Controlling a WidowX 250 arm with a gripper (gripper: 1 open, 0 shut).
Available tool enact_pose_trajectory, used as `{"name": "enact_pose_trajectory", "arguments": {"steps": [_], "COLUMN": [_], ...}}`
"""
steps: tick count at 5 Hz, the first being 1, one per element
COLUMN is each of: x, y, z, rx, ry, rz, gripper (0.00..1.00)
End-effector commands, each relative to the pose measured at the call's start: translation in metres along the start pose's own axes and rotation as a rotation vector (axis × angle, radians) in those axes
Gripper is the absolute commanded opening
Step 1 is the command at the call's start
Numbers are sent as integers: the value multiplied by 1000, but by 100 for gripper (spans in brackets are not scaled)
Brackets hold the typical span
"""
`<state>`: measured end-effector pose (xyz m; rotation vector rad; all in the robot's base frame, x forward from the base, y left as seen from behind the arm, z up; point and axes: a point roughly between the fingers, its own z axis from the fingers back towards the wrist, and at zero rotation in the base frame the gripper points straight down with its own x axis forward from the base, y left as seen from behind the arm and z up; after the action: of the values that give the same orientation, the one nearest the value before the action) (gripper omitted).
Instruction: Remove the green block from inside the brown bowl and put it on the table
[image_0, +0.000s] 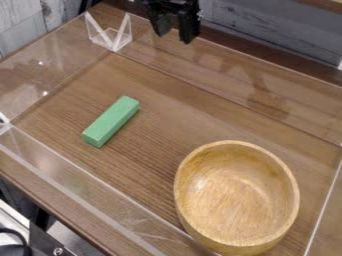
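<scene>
The green block (110, 121) lies flat on the table (201, 110) at the left, well apart from the brown bowl (238, 196), which stands at the front right with nothing visible inside it. My gripper (175, 28) hangs at the top centre, over the table's far edge, far from both. Its two dark fingers point down, open, with nothing between them.
Clear acrylic walls (60, 190) edge the tabletop on all sides. A small clear triangular piece (107, 33) stands at the back left, just left of the gripper. A grey plank wall (267, 25) rises behind the table.
</scene>
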<state>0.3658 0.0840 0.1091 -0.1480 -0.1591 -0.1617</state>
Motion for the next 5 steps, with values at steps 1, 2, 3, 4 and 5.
{"name": "enact_pose_trajectory", "arguments": {"steps": [1, 2, 3, 4, 5], "x": [10, 7, 6, 4, 3], "y": [13, 26, 36, 46, 51], "z": [22, 24, 26, 28, 28], "rx": [36, 43, 47, 49, 48], "ry": [-70, -78, -87, -97, -103], "rz": [-12, -5, 4, 13, 16], "gripper": [100, 100, 100, 100, 100]}}
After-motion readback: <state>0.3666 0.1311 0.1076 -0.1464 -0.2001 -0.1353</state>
